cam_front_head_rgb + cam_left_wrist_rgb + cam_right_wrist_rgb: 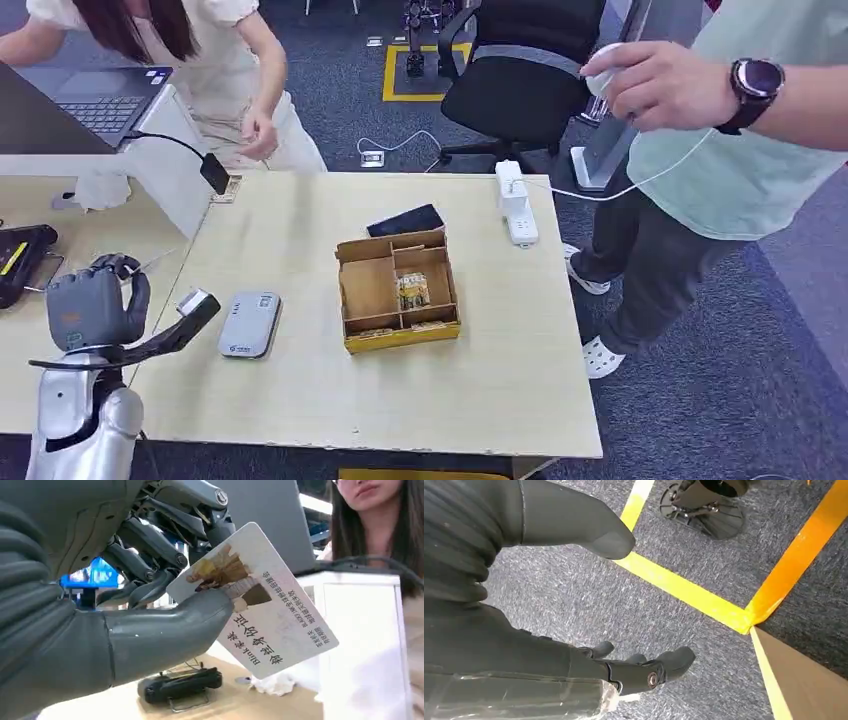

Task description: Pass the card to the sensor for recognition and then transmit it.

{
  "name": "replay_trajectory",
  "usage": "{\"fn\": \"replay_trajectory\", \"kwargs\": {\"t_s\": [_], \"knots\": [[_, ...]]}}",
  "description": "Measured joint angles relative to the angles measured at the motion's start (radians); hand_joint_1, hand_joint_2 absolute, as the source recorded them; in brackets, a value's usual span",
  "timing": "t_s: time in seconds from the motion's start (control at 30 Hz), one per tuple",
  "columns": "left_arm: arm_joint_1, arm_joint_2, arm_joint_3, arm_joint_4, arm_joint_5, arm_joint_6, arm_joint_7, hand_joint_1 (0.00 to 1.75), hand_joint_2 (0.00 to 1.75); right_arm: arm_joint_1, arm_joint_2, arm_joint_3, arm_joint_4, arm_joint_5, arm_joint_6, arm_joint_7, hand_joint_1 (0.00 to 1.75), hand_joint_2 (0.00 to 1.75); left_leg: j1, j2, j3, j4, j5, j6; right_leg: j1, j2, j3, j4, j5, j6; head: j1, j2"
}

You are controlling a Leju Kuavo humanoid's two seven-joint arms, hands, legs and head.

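Observation:
My left hand (95,305) hovers over the table's left edge and pinches a white printed card (197,303) between thumb and fingers. In the left wrist view the card (255,600) juts out from under the thumb of that hand (125,595). A grey card sensor (249,323) lies flat on the table, just to the right of the card's tip. My right hand (524,605) hangs above the carpet, thumb and fingers apart, holding nothing.
A cardboard divider box (398,290) sits mid-table, with a dark flat case (405,220) behind it and a white power strip (515,203) at the far edge. A person (700,130) stands at the right holding a corded white object. Another person (210,60) leans near a laptop (100,100).

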Motion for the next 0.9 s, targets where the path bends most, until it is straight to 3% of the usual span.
{"fn": "replay_trajectory", "kwargs": {"t_s": [0.33,0.9], "knots": [[0.127,-0.009,0.007,0.079,-0.055,0.062,0.003,1.75,1.75,0.01,0.003,-0.037,0.0,0.003,-0.016,-0.001,0.0,1.75,0.0,0.0,0.0,0.0,0.0,0.0,0.0,0.0,0.0,0.0,0.0,0.0,0.0,0.0],[0.133,-0.072,0.014,0.147,0.028,0.108,-0.012,1.75,1.75,0.009,0.005,-0.065,-0.005,0.041,-0.016,0.0,0.0,1.75,0.0,0.0,0.0,0.0,0.0,0.0,0.0,0.0,0.0,0.0,0.0,0.0,0.0,0.0]]}}
